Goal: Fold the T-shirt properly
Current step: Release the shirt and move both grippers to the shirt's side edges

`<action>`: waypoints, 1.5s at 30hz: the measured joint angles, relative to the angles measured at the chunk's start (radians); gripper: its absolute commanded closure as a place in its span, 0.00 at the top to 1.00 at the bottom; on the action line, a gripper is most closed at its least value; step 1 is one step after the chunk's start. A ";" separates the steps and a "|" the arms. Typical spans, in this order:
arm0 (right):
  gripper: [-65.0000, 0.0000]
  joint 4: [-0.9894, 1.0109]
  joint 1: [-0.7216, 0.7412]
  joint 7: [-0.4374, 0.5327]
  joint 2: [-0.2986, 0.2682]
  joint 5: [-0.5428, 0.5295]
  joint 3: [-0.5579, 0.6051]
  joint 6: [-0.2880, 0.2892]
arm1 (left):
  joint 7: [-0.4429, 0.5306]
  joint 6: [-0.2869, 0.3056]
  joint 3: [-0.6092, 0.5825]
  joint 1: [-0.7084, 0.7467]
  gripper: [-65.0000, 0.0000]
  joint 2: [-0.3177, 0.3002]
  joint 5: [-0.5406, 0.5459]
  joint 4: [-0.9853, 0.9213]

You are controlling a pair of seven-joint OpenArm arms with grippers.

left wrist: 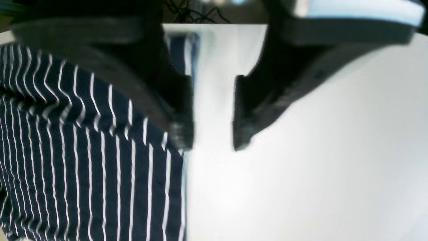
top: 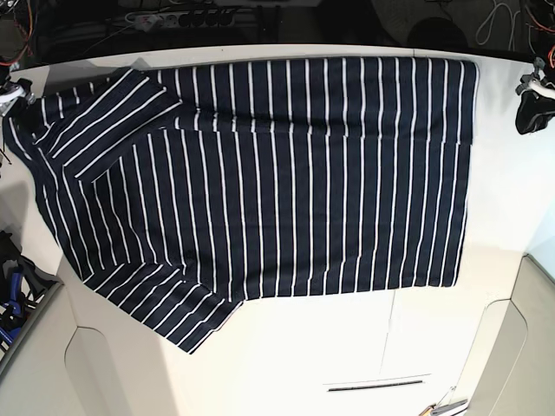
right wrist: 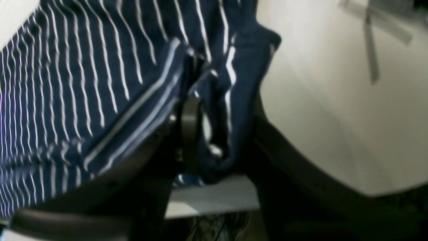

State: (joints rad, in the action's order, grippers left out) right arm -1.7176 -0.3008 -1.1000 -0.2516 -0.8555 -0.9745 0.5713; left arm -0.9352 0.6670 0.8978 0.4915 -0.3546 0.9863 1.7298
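My left gripper [left wrist: 212, 145] stands open over bare white table [left wrist: 301, 167], holding nothing, the T-shirt [left wrist: 83, 160] edge just beside one fingertip. My right gripper [right wrist: 217, 134] has navy cloth bunched between parted jaws; whether it grips, I cannot tell.

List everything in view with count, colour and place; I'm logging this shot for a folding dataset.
T-shirt: one, dark navy with thin white stripes, on the table with its far side folded over in a long strip and that side's sleeve folded back on top, hem toward the base view's right.
Table: one, white, under the shirt.
Cables: several, dark, beyond the table's far edge.
Left gripper: one, black, jaws apart and empty over bare table just beside the shirt's edge.
Right gripper: one, black, a fold of the shirt's edge between its jaws.
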 measured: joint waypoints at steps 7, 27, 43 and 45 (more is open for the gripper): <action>0.35 0.000 0.089 0.004 -0.051 0.018 0.013 -0.002 | 0.000 0.000 -0.001 -0.059 0.44 -0.016 0.000 0.000; 0.45 0.004 0.196 0.149 -0.062 0.169 0.054 -0.027 | 0.062 0.001 -0.002 -0.118 0.54 -0.042 -0.066 0.000; 0.45 0.400 0.525 0.231 -0.160 0.272 0.226 -0.032 | 0.100 -0.059 -0.162 -0.301 0.54 -0.151 -0.188 -0.098; 0.45 0.451 0.573 0.249 -0.166 0.305 0.252 -0.030 | 0.116 -0.073 -0.208 -0.342 0.54 -0.164 -0.217 -0.145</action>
State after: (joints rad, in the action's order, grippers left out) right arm -1.2667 0.2722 -0.8505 -0.4171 -0.5507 -0.7227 0.5411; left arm -0.8192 0.5938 0.6895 0.1493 -0.5190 0.7696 1.5845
